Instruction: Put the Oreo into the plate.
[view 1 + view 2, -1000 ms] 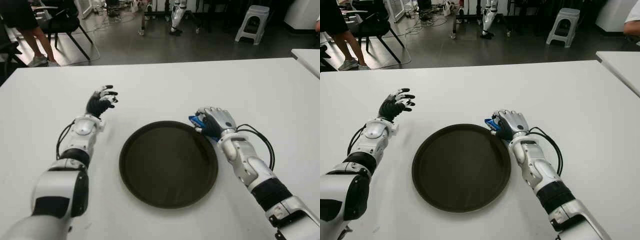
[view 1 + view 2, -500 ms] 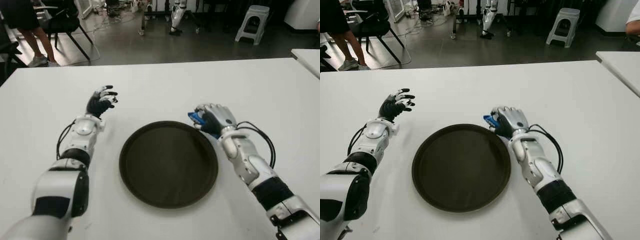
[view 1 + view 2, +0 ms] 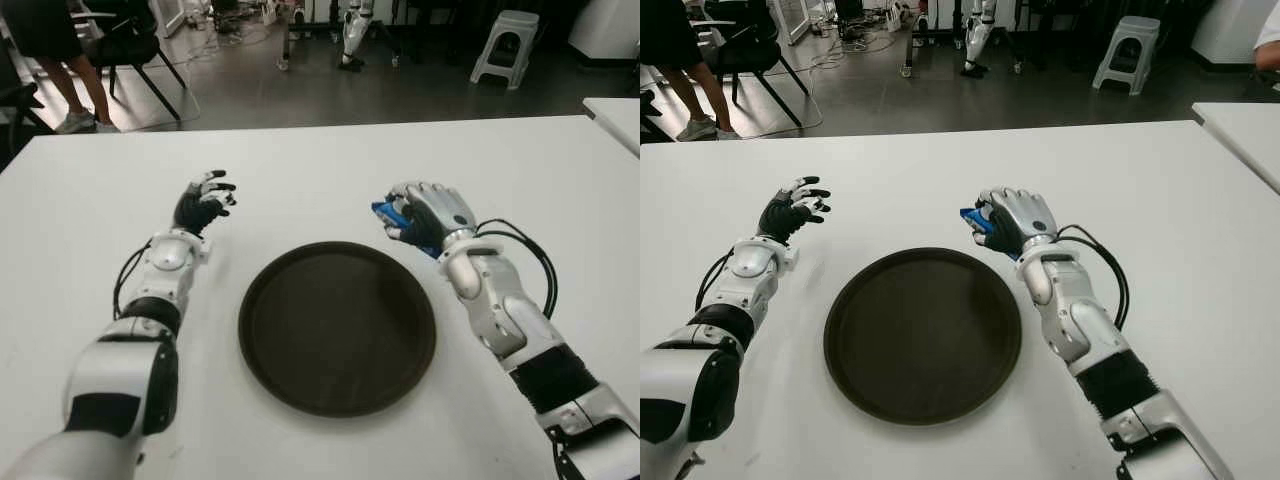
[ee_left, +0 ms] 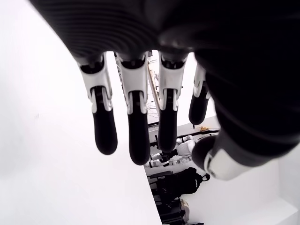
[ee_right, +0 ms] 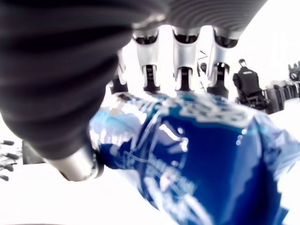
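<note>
One blue Oreo pack clamped in right hand, held above white table just past far right rim of dark plate; left hand spread, empty, left of plate

White table; grey stool, black chair on floor behind.

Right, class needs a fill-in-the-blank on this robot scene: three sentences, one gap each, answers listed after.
1. The blue Oreo pack is gripped in the robot's ____ hand.
2. The round plate on the white table holds ____.
3. The left hand, fingers spread, shows to the ____ of the plate.

Missing words: right; nothing; left
</note>
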Robot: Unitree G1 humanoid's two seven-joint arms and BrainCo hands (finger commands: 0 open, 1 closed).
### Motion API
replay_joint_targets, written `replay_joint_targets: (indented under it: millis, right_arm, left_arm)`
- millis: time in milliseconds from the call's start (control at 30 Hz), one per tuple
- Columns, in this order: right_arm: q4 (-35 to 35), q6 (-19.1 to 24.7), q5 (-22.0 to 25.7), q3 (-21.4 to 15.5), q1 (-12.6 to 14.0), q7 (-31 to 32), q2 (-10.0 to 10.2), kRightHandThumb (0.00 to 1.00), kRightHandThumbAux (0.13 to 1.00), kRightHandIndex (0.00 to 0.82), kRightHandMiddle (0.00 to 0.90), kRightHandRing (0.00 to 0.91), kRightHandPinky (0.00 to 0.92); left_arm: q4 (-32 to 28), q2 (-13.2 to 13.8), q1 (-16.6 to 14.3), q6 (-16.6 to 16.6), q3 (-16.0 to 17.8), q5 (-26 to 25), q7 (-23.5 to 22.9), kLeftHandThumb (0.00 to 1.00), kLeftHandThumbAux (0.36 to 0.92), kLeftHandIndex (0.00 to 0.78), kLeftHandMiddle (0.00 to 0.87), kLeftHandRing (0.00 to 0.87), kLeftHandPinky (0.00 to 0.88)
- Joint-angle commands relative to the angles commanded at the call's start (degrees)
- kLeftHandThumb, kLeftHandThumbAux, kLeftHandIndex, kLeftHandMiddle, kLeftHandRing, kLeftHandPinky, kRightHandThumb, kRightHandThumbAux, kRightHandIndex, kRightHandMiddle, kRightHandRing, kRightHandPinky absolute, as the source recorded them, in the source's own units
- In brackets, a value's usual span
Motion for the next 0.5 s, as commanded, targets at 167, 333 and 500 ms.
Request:
replay_joint_targets:
  millis: [167,333,500]
  right_arm:
    - [-0.19,-0.41,0.18,-0.49,0.01,-0.37,0.11,0.688,0.735,0.431,0.727,0.733,0.712]
    - [0.07,-0.76,0.57,-0.95,-0.26,-0.56,0.14,0.690,0.734,0.431,0.724,0.727,0.704]
    - [0.81,-0.50,0.75,-0.98,-0.69,-0.29,0.54,0.689,0.734,0.432,0.725,0.729,0.709]
  left_arm:
    - [-0.08,-0.06,0.07,-0.08,0.20,-0.11,-0.27,0.232,0.669,0.189,0.303,0.342,0.379]
    - [-0.15,-0.05,0.20,-0.45,-0.01,0.29,0.19,0.213,0.680,0.193,0.313,0.350,0.373]
    - [-0.11,-0.07,0.14,-0.28,-0.04,0.37,0.46,0.204,0.672,0.198,0.313,0.353,0.382]
